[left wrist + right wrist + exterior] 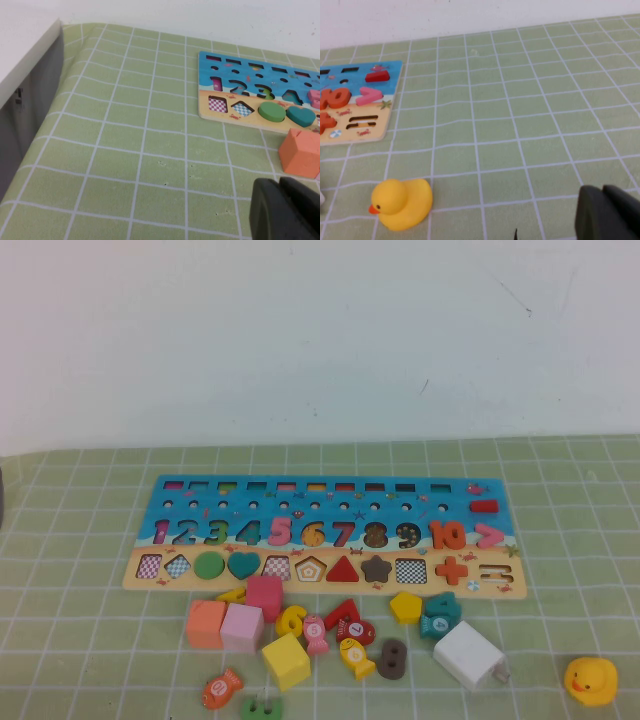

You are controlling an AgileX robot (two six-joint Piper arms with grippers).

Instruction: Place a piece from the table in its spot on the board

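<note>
Yellow numeral "6" (pixel 291 620) is left loose among blocks below the board (pixel 160 575), unslotted; left gripper (pixel 285 210) and right gripper (pixel 610 212) are parked aside, fingers clenched, nothing held.

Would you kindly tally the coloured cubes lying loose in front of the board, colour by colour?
orange cube: 1
pink cubes: 2
yellow cube: 1
total: 4
The left pincer, shut, hangs over the cloth near the orange cube; the right pincer hangs near the duck.
</note>
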